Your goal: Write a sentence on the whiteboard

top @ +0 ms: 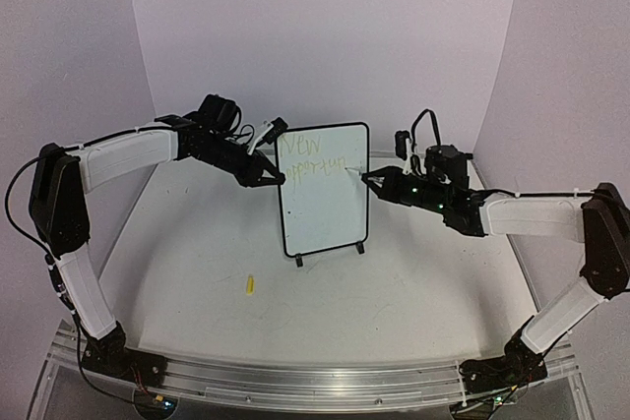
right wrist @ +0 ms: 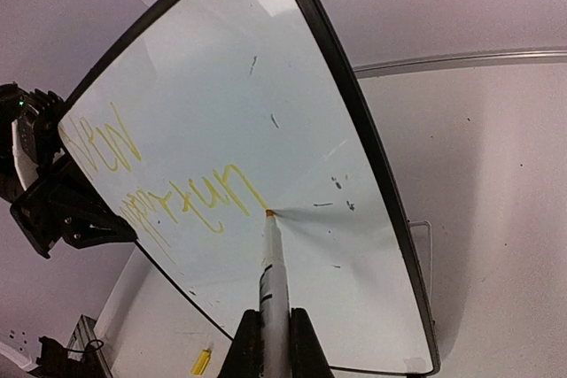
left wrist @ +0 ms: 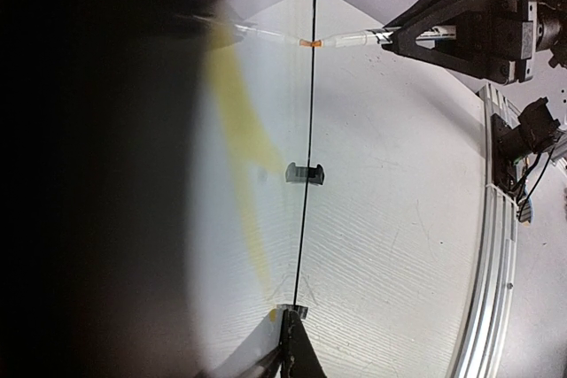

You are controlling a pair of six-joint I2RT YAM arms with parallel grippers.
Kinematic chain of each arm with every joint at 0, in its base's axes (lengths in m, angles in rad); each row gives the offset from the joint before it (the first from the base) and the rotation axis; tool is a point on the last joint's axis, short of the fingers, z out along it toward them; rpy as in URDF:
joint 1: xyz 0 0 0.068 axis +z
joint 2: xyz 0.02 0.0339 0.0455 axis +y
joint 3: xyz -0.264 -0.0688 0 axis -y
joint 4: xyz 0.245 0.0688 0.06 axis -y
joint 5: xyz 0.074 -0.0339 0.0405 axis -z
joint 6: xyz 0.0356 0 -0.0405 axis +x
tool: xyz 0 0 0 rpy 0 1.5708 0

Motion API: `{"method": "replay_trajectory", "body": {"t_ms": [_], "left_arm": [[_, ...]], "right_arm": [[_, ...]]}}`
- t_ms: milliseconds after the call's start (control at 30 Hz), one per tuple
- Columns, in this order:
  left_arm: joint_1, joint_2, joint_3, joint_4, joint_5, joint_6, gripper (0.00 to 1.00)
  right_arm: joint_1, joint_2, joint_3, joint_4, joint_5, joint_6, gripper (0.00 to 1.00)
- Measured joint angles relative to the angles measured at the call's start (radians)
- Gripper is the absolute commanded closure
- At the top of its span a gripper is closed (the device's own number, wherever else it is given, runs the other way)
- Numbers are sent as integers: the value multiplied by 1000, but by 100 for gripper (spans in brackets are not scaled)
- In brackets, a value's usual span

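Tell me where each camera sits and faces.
Top external: above and behind the bases, looking down at the whiteboard; both arms show.
Left wrist: at the board's edge, looking along it toward the right tool; left tool below.
Right wrist: behind the marker, facing the sentence; own tool holds it.
Shared: both wrist views show marker tip on board.

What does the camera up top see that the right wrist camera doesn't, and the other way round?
Only the top view shows both whole arms, the left arm and the right arm, and the right tool from outside. Only the right wrist view shows, close up, the marker tip touching the whiteboard at the end of the second line of the sentence, plus small dark specks on the board. Both show the whiteboard, the sentence, the marker, and the left tool clamped on the board's edge.
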State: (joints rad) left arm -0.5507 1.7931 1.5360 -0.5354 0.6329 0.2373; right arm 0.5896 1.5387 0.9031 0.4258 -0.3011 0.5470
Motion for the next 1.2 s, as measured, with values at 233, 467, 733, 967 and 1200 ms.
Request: {"method": "replay_trajectory", "body": {"t_ms": [233,467,733,967,1200], "left_arm": [[0,0,0,0,-1,0,100],[0,0,0,0,-1,4,100],[0,0,0,1,1,23,100],[0,0,0,1,1,25,100],[0,-1,0,1,0,25,100]], "right_arm": [[0,0,-13,0,-3,4,100],[0,-6,-13,-10,-13,-4,100],[0,-55,-14,-66,-40,-18,100],[-14,-122,-14,-80,-76,-38,100],[-26,-122,-14,-90,-89,-56,100]]}}
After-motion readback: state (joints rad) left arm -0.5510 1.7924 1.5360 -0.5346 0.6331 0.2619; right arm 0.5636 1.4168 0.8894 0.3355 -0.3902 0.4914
